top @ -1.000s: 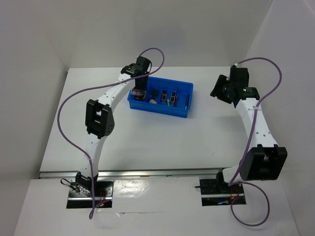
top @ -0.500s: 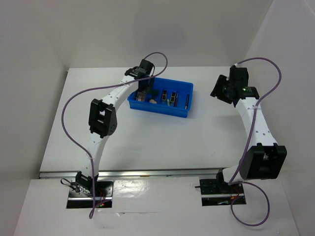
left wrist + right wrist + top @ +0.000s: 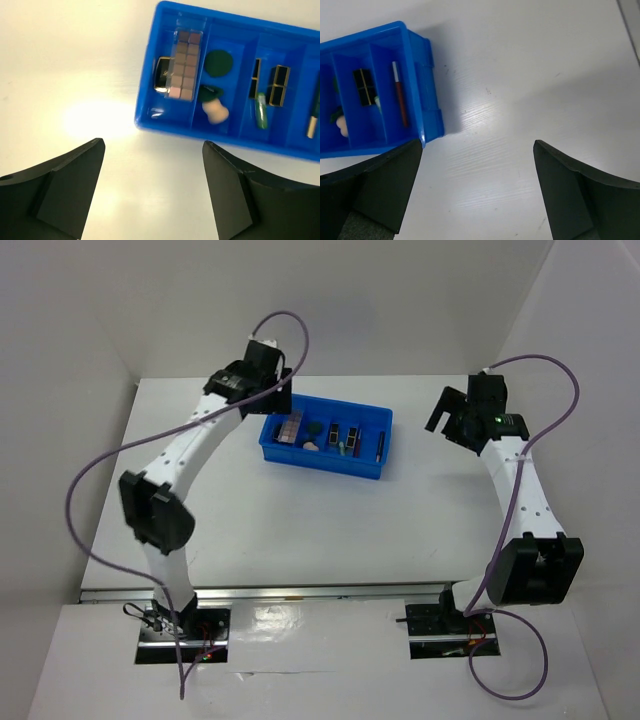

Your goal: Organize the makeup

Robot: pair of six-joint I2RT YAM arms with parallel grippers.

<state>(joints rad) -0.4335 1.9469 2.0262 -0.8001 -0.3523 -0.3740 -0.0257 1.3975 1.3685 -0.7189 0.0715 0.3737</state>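
makeup: all inside the blue tray [image 3: 146, 102], nothing loose on the counter [image 3: 300, 520]
pinkish palette [image 3: 183, 64]: left end compartment, lying flat, partly on top of the black compact [image 3: 162, 81]
green round piece [image 3: 219, 63]: second compartment, far end
peach sponge [image 3: 215, 110]: same compartment, near end, touching a small dark green bit
black-gold cases [image 3: 272, 85]: third compartment, side by side, a small green piece [image 3: 261, 111] just beside them
pencil [image 3: 399, 95]: right end compartment, lying lengthwise
left jaws: wide apart, empty, above the bare counter beside the tray's left end
right jaws: wide apart, empty, over the counter off the tray's right end
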